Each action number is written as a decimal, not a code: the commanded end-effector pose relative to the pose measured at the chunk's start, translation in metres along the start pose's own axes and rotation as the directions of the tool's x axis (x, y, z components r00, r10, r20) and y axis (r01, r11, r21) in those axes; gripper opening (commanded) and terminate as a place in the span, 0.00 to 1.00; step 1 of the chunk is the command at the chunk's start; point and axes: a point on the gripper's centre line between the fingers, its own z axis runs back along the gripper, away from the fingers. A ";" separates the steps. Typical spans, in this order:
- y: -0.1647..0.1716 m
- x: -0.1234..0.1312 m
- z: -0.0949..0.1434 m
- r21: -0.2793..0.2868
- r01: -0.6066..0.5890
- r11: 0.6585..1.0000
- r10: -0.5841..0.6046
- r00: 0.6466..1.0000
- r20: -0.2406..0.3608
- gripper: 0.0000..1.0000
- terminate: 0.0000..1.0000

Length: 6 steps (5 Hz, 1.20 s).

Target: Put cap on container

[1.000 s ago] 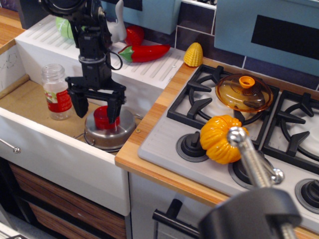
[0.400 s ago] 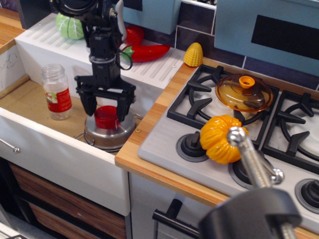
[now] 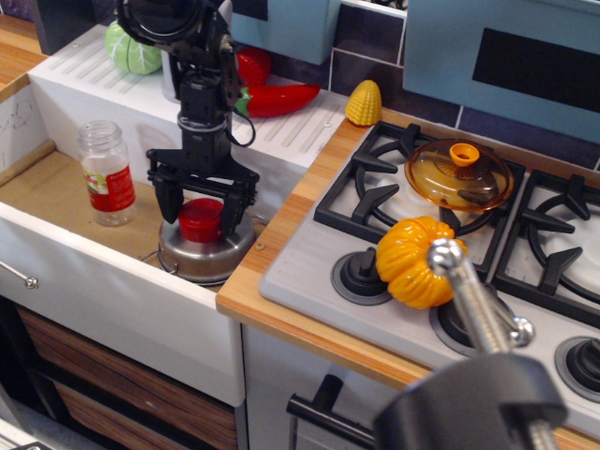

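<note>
The red cap (image 3: 200, 220) sits on top of the upturned steel pot (image 3: 208, 251) in the sink. My gripper (image 3: 202, 208) hangs straight over it, open, with one finger on each side of the cap; I cannot tell whether they touch it. The container (image 3: 106, 174), a clear bottle with a red-and-white label, stands upright and uncapped to the left in the sink, apart from the gripper.
The white sink (image 3: 112, 272) has a high front wall. A red toy pepper (image 3: 275, 99), a green vegetable (image 3: 129, 52) and a yellow corn (image 3: 364, 103) lie behind. On the stove (image 3: 319, 272) are an amber glass lid (image 3: 458, 174) and an orange pumpkin (image 3: 417, 262).
My gripper has shifted right and slightly down, from left of the cap to centred over it with the fingers straddling it. The cap, pot and bottle have not moved.
</note>
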 end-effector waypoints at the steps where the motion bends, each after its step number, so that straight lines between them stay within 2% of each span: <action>1: 0.003 0.011 0.017 0.008 0.009 1.000 -0.010 1.000 0.021 0.00 0.00; 2: 0.021 0.009 0.044 0.009 0.087 0.996 -0.087 0.996 0.028 0.00 0.00; 3: 0.051 0.007 0.085 0.006 0.155 0.988 -0.155 0.983 0.100 0.00 0.00; 4: 0.086 0.015 0.109 0.008 0.153 0.988 -0.152 0.977 0.149 0.00 0.00; 5: 0.107 0.027 0.120 0.035 0.132 0.991 -0.135 0.978 0.157 0.00 0.00; 6: 0.121 0.036 0.116 0.052 0.138 0.989 -0.144 0.977 0.159 0.00 0.00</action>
